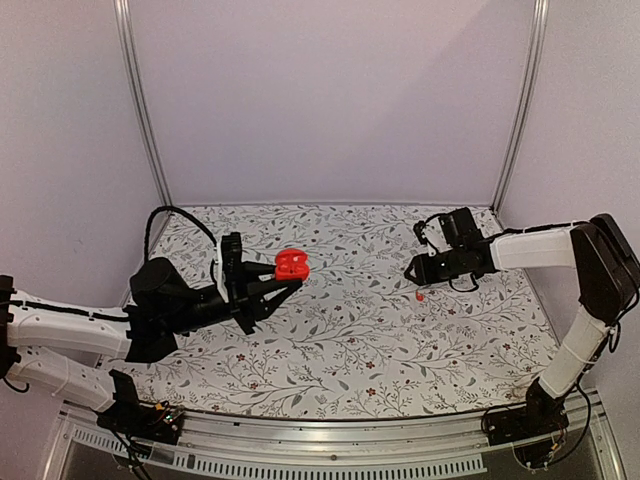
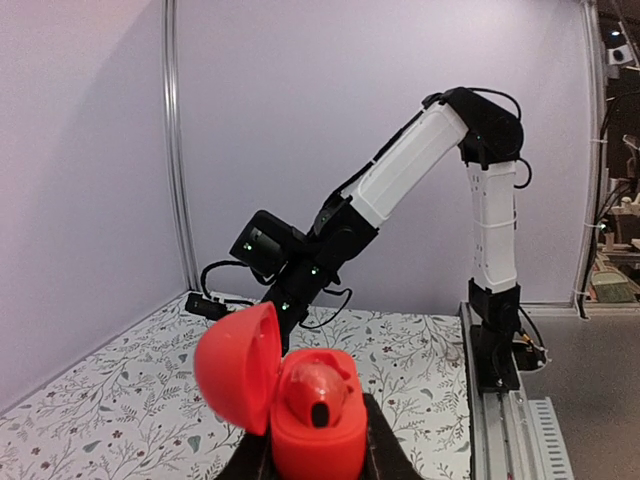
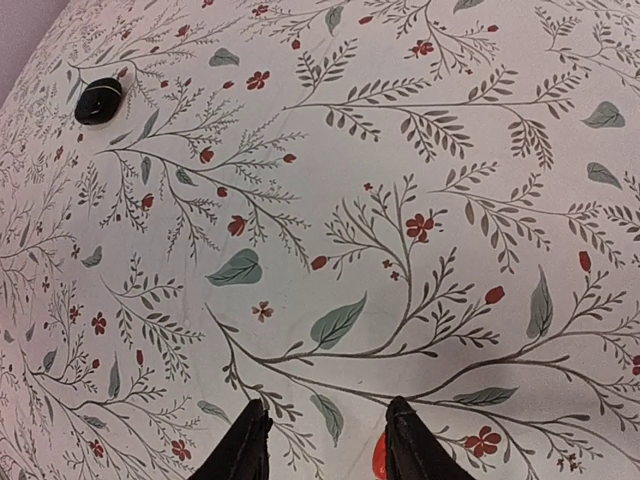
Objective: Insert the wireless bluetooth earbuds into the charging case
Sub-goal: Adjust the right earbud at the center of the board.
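Floral-printed cloth covers the bench (image 1: 340, 350). Above its middle, the left tool (image 2: 315, 460) is clamped on an open, glossy red clamshell charging case (image 1: 291, 264) with one tiny red earbud (image 2: 315, 395) seated inside. Toward the right edge, the right tool (image 3: 325, 445), jaws partly apart and gripping nothing, hangs over a second red earbud (image 1: 421, 296) lying on the cloth.

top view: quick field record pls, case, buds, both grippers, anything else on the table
case: red, lid open, held by the left gripper
seated bud: one red bud sits in the case
loose bud: red, lying on the table
right gripper: low over the table, jaws apart, loose bud beside one finger, not clamped
other: small round black dot on the table, apart from the right gripper
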`<state>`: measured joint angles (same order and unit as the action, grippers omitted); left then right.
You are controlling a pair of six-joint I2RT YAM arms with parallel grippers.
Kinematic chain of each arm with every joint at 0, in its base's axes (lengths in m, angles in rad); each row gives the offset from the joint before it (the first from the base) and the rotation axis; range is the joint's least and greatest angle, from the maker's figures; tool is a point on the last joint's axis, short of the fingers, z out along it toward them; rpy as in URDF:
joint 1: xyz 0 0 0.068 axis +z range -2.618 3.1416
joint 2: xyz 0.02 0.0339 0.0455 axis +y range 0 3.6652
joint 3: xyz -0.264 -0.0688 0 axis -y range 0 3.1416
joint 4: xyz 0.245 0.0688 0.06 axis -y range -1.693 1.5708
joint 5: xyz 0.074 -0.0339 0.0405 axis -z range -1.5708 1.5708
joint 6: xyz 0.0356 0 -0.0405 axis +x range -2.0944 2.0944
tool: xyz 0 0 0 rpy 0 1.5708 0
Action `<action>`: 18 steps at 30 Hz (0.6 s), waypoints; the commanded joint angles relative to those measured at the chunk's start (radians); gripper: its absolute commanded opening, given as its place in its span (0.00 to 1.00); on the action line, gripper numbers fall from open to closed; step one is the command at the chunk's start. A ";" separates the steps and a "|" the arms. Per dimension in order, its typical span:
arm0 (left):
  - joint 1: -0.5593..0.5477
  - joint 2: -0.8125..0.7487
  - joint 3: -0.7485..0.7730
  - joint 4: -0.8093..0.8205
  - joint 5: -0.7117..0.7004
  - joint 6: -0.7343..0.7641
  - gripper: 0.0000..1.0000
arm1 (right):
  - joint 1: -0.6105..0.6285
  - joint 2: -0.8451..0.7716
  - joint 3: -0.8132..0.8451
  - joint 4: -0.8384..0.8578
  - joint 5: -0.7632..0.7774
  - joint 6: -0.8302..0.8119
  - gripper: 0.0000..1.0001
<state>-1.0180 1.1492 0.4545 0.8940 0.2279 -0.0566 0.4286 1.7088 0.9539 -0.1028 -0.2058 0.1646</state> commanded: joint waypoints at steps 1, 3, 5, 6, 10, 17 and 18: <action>0.008 -0.014 -0.014 -0.003 -0.005 0.005 0.00 | -0.010 -0.046 -0.001 -0.085 0.060 -0.036 0.39; 0.009 -0.015 -0.014 -0.003 -0.003 0.005 0.00 | -0.013 -0.049 -0.018 -0.084 0.069 -0.030 0.39; 0.011 -0.016 -0.014 -0.004 0.003 0.005 0.00 | -0.023 -0.047 -0.035 -0.079 0.051 -0.024 0.41; 0.010 -0.016 -0.014 -0.005 0.007 0.006 0.00 | -0.029 -0.045 -0.044 -0.073 0.039 -0.022 0.43; 0.013 -0.020 -0.016 -0.008 0.012 0.009 0.00 | -0.050 -0.031 -0.061 -0.063 0.002 -0.017 0.47; 0.012 -0.019 -0.019 -0.007 0.013 0.009 0.00 | -0.066 0.004 -0.070 -0.051 -0.086 -0.008 0.49; 0.012 -0.019 -0.019 -0.005 0.013 0.010 0.00 | -0.065 0.007 -0.072 -0.049 -0.095 -0.008 0.49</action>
<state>-1.0134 1.1435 0.4454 0.8921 0.2317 -0.0559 0.3672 1.6962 0.8959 -0.1650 -0.2321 0.1482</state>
